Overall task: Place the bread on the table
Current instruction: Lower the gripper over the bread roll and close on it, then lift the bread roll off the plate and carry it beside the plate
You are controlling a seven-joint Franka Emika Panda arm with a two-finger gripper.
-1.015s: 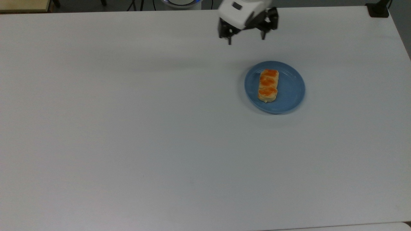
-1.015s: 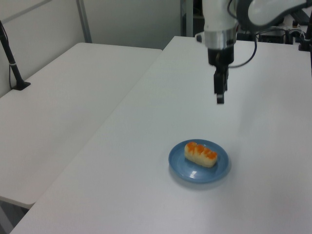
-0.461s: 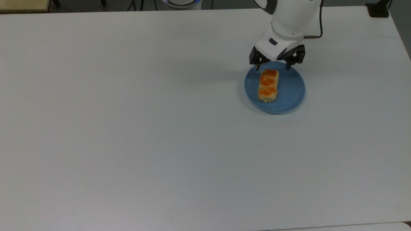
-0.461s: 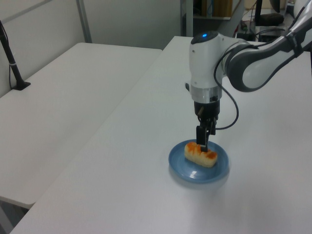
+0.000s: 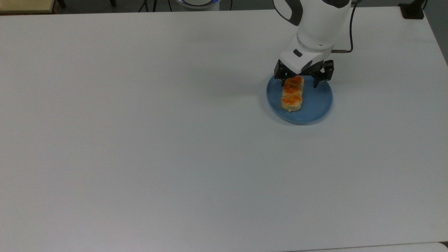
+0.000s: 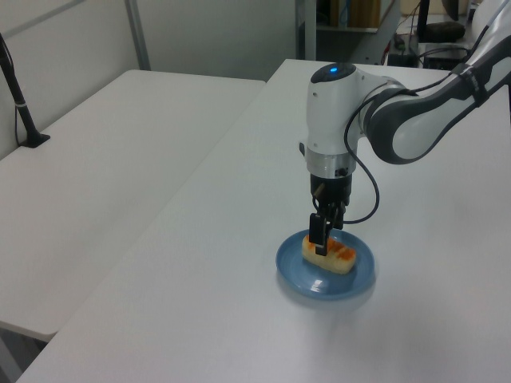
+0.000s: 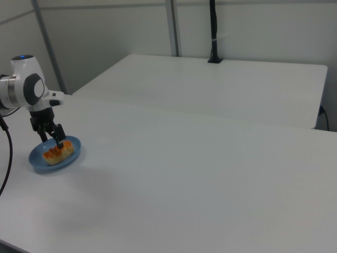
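Observation:
The bread, a tan bar with orange bumps, lies on a round blue plate on the white table. My gripper is open and low over the plate's far end in the top view. Its fingers stand on either side of the bread's upper end, with a gap to the right finger. In the left view the gripper reaches down to the bread on the plate. The right view has the gripper above the bread.
A black clamp base sits at the table's top right corner in the top view. A second white table stands beside this one, with a black pole at its far edge. A cable loops off the arm.
The gripper travelled from the table's far edge to the plate and came down. In the last half second it sank a little further around the bread's end. The bread has not moved.

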